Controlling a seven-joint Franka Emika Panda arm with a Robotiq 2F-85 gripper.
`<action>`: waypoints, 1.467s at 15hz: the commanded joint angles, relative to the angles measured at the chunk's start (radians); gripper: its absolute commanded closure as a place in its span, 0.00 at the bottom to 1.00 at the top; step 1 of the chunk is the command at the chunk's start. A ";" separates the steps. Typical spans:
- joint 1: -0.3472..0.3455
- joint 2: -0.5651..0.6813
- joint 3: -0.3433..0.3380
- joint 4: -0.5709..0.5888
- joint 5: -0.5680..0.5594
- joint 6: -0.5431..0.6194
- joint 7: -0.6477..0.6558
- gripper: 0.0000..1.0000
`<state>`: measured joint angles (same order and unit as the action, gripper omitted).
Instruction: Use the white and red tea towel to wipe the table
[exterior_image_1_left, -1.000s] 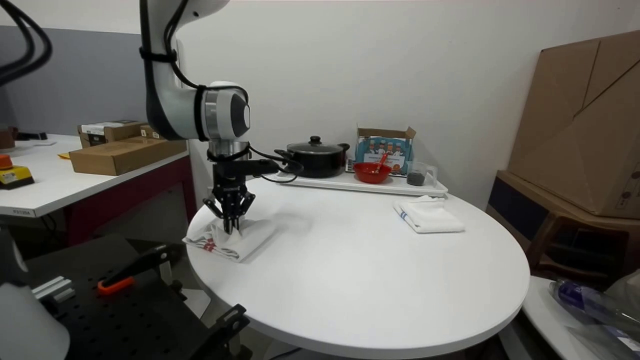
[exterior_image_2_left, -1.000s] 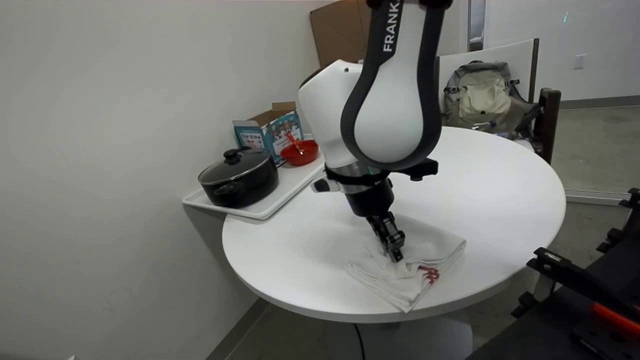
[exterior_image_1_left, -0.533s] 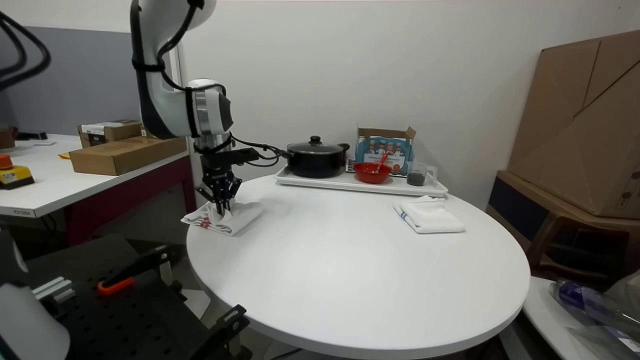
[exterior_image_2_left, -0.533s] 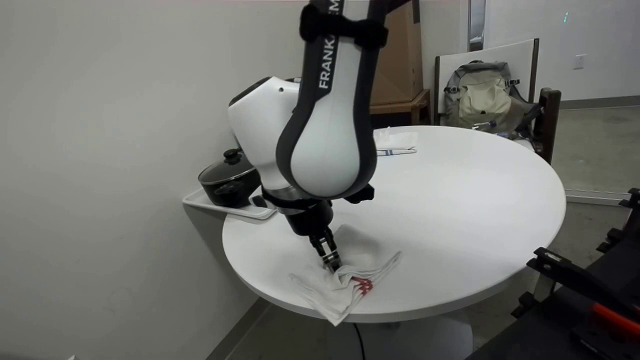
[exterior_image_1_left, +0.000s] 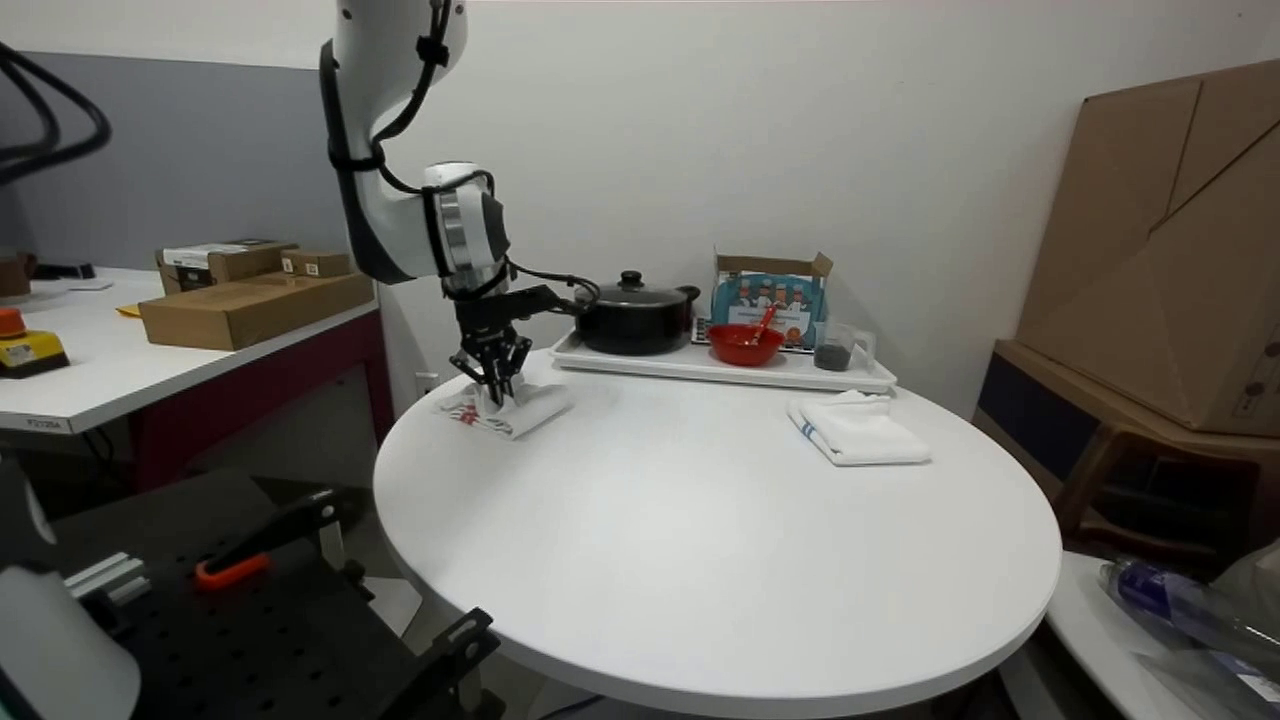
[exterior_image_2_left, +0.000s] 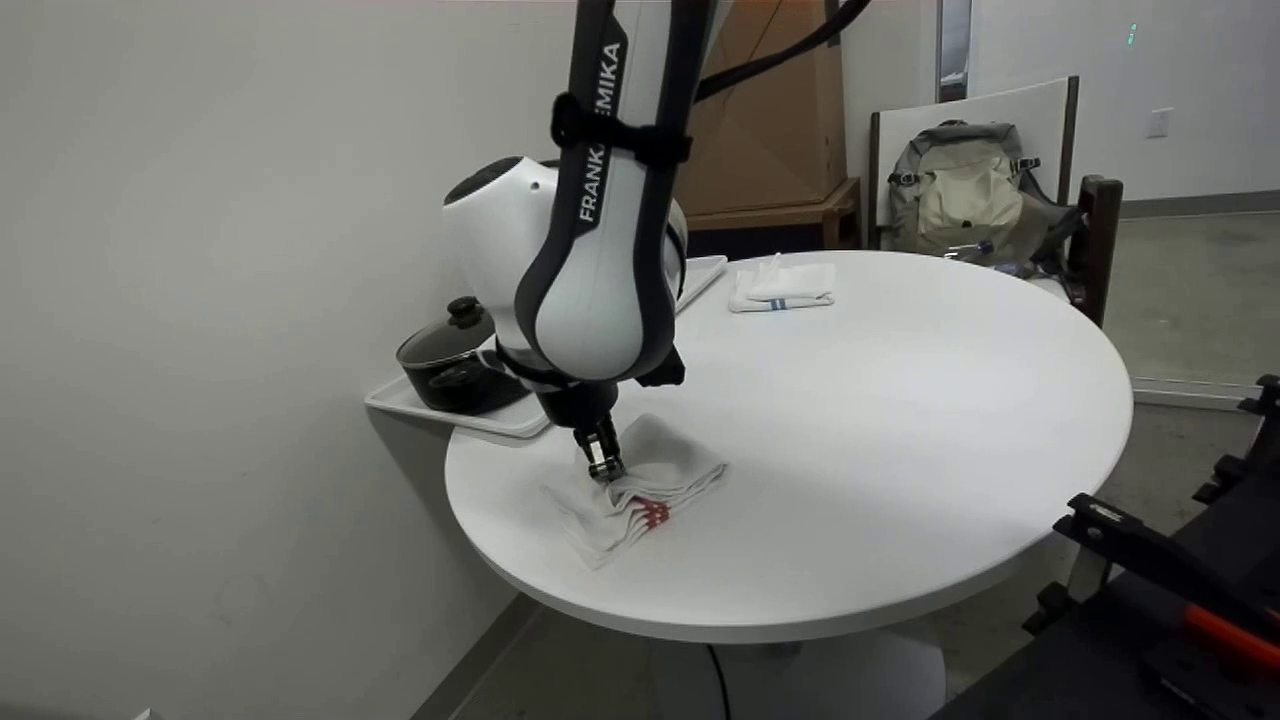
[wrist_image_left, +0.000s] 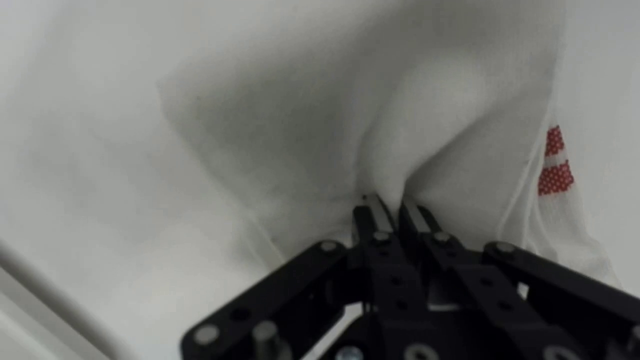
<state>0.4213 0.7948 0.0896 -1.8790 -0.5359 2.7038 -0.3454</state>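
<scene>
Pinching the tea towel (exterior_image_1_left: 541, 405)
Holding a fold in the nearly closed tool (wrist_image_left: 390, 202), toward ten o'clock on the tabletop (exterior_image_1_left: 700, 560) in an exterior view.

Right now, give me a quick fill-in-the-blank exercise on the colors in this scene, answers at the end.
On the table, the gripper pinches a towel marked in ____.
The other folded cloth is striped in ____.
The pot on the tray has a body colored ____.
Missing words: red; blue; black.
</scene>
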 joint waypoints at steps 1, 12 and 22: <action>-0.059 0.066 -0.052 0.078 -0.004 0.040 0.019 0.95; -0.295 -0.118 0.012 0.062 0.298 -0.261 0.075 0.01; -0.301 -0.379 -0.008 -0.051 0.399 -0.269 0.307 0.00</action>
<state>0.1160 0.4152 0.0856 -1.9325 -0.1392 2.4366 -0.0366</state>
